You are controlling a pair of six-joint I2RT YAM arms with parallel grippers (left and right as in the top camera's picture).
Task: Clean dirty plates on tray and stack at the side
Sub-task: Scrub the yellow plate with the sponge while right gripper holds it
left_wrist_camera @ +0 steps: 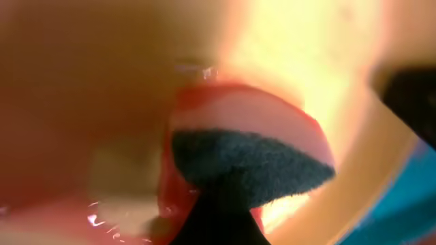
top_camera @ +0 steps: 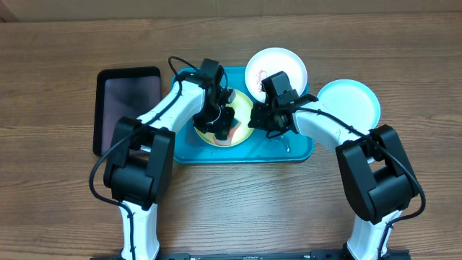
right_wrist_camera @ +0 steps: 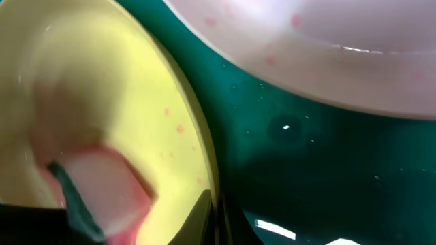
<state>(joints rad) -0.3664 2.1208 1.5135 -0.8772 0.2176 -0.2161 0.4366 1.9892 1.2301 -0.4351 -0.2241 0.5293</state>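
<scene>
Your left pincer [top_camera: 220, 119] was clamped on the sponge [left_wrist_camera: 252, 156], pressed into the yellow plate [top_camera: 243, 103] on the tray [top_camera: 289, 150]. Your right pincer [top_camera: 261, 115] pinched its rim. The blue plate [top_camera: 350, 101] lay aside on the bench, apparently clean. The speckled white plate [top_camera: 285, 63] was left.

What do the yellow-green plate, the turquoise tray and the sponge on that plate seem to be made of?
The yellow-green plate looks like smooth, glossy plastic: even colour, soft sheen. The turquoise tray is probably plastic too: sharp light glints. The sponge seems pink foam with a dark fuzzy scouring layer; fibres show at its edge.
</scene>
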